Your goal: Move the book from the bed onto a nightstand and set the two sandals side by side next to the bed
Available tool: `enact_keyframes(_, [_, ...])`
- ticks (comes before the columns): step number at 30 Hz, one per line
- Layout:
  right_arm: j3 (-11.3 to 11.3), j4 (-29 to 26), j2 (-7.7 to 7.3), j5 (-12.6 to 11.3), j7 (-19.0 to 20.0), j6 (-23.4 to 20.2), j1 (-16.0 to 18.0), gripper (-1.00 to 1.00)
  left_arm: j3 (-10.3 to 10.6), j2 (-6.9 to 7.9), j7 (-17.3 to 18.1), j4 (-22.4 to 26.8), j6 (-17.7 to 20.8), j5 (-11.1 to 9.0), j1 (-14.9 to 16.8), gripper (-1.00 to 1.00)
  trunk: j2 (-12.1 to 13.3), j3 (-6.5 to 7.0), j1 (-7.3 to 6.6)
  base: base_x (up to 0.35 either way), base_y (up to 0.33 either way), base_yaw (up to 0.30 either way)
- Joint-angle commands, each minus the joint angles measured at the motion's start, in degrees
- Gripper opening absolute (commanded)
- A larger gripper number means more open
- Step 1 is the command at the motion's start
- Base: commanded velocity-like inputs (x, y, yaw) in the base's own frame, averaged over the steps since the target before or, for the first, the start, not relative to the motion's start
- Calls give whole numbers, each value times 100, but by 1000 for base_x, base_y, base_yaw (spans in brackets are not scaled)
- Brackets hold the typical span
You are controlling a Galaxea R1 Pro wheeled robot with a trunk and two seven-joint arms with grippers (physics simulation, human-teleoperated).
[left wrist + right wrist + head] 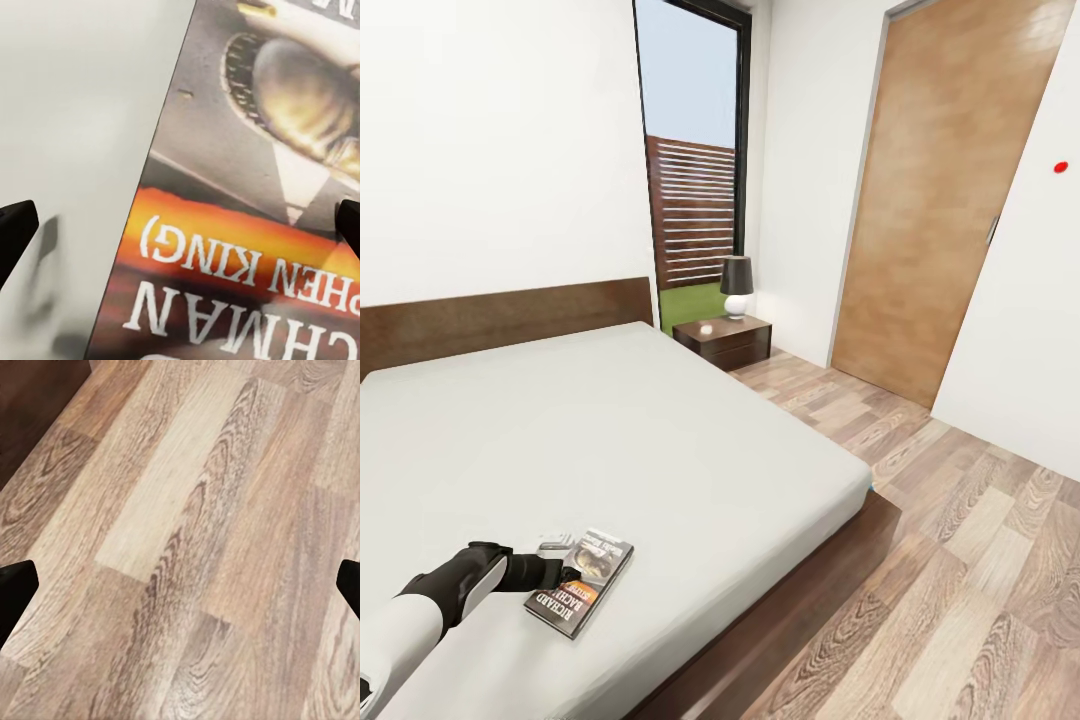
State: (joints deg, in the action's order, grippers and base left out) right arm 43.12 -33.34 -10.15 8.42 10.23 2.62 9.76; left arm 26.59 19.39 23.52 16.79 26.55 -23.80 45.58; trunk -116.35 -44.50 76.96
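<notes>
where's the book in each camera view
Head view: the book lies low left on the bed, at the left gripper.
Left wrist view: its cover spans the centre and right.
Right wrist view: not in it, wood floor.
Shared landmark: the pale mattress.

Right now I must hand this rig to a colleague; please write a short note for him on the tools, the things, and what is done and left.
Left tool: open, fingers straddling the near edge of the book, nothing gripped.
Right tool: open, empty, above the wood floor.
Book lies flat on the bed, near its foot edge.
Nightstand stands beside the headboard, with a lamp on it.
Done: nothing.
Left: grip the book, place it on the nightstand; find and pair the sandals.
</notes>
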Motion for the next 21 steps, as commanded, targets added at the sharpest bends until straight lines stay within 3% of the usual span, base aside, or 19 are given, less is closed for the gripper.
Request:
enact_keyframes(1, [47, 3, 4, 61, 49, 24, 8, 100, 57, 3, 3, 0, 17, 42, -6, 100, -1, -7, 0, 0, 0, 0])
enact_keyframes(21, [47, 3, 4, 55, 58, 25, 8, 100, 57, 10, 5, 0, 17, 42, -6, 100, -1, -7, 0, 0, 0, 0])
